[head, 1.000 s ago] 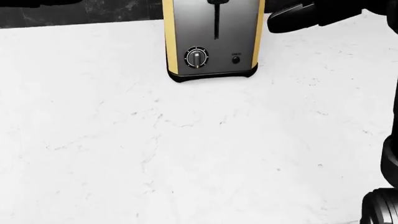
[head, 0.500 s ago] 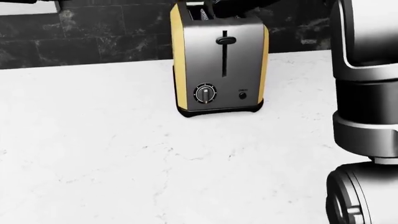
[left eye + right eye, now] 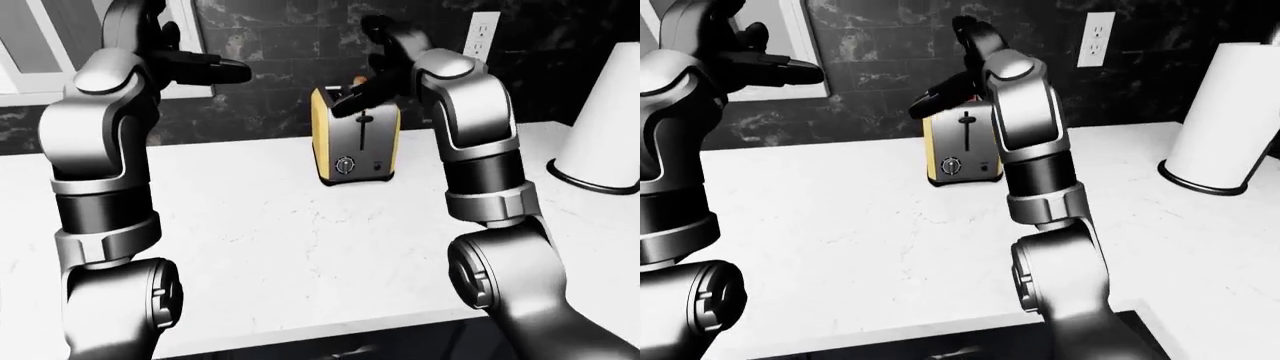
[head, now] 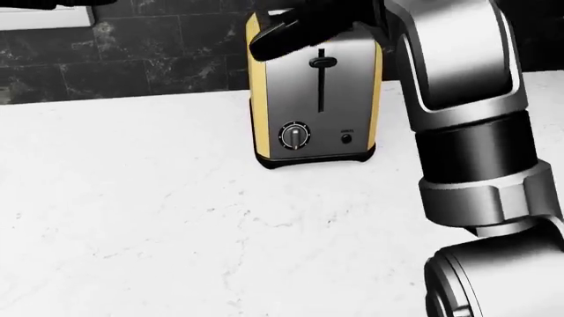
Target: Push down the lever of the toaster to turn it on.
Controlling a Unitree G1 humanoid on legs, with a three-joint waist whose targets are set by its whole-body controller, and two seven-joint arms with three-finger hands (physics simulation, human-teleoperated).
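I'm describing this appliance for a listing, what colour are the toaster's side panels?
Yellow-gold, framing the toaster's brushed grey face; clearest in the head view.

wall (image 3: 260, 112): dark marble tile | counter (image 3: 280, 247): white | window (image 3: 30, 45): left

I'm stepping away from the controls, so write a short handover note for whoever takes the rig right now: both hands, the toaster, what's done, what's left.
Right hand: raised over the top of the toaster, fingers reaching toward the head view's left; whether it touches the top cannot be told. Holding nothing.
Left hand: up high at the left-eye view's left, fingers extended, well clear of the toaster.
Toaster: upright on the white counter by the dark wall.
Lever: at the top of its slot, not pushed.
Left: bring the right hand's fingers onto the lever and press it down the slot.
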